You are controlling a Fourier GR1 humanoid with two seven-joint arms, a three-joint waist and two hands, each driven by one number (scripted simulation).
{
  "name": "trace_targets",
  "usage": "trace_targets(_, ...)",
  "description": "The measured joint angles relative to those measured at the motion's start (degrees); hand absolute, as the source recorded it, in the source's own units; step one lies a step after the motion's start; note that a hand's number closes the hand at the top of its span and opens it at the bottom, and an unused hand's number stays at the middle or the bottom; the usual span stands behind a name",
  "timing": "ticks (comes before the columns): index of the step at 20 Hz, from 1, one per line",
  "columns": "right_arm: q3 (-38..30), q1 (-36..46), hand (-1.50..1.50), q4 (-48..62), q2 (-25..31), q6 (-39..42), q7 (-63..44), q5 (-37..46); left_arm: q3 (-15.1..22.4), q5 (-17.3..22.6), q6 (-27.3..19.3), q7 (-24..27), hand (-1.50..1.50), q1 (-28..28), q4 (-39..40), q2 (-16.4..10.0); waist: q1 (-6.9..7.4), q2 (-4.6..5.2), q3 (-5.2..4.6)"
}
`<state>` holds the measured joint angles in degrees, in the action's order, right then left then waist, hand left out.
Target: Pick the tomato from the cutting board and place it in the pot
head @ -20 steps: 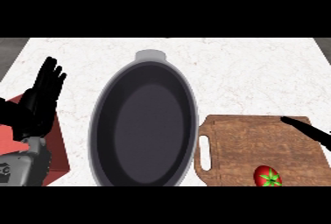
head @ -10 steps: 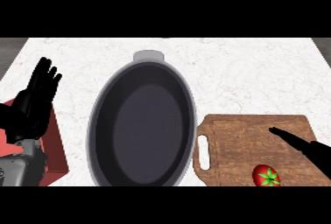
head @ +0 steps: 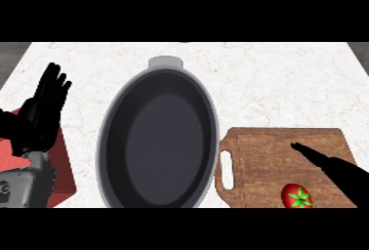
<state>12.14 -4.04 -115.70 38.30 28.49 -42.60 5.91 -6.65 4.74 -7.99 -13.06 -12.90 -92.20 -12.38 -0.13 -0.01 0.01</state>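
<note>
Red and round, the tomato (head: 297,196) sits on the near right part of the cutting board (head: 270,146), close to the board's lower edge as I see it. Its green star of a stalk faces up at me, and nothing touches it.

My right hand (head: 337,171) comes in from the lower right corner and lies over the board just beside the tomato, above and to the right of it in the view. Its fingers (head: 302,148) are stretched out straight, pointing up and left across the wood, with nothing in them. I cannot tell whether the hand rests on the board or is above it.

The board is brown wood with a slot handle (head: 227,170) cut in its left side. That side lies just beside the pot (head: 108,122); I cannot tell whether the two touch. The pot is large and oval, dark inside with a grey rim and a stub handle (head: 166,62) at its far end. It stands in the middle of the white marbled counter (head: 281,83).

My left hand (head: 43,114) shows at the left edge, resting with its fingers relaxed and pointing up, apart from the pot's rim. Its grey forearm (head: 22,185) runs down to the lower left corner, beside a red shape (head: 65,171) that I cannot make out.
</note>
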Motion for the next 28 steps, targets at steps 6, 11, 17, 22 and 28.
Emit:
trace_targets(6, 0.38, -0.26, -1.50, 3.74, -4.20, 1.98, 2.83, 6.72, 0.08, -0.57, 0.46, -0.08, 0.00, 0.78, -0.80, 0.69, 0.04, -0.01, 0.00)
trace_targets(11, -0.26, -1.21, -1.50, 7.62, -7.26, 1.96, 6.28, 11.76, -0.70, -0.35, 1.50, 0.55, 0.00, 1.32, -1.14, 0.65, 0.04, -0.02, -0.01)
trace_targets(17, 1.50, -0.91, 1.50, 10.90, -7.23, 2.46, 15.84, 17.94, -1.29, -0.19, 1.73, -0.93, 0.00, 0.12, -1.08, 0.40, 0.05, -0.04, -0.04)
trace_targets(22, 1.87, 0.02, 1.50, 13.98, -9.59, 1.73, 20.79, 22.58, -0.77, -1.22, 1.37, 0.23, 0.00, 0.76, -1.10, 1.58, 0.13, -0.18, -0.25)
trace_targets(28, 10.01, 0.96, 1.50, 9.80, -18.37, 0.47, 13.89, 28.92, -0.92, -1.21, 2.20, 0.31, 0.00, 0.62, -0.49, 1.41, 0.85, -0.18, -0.28)
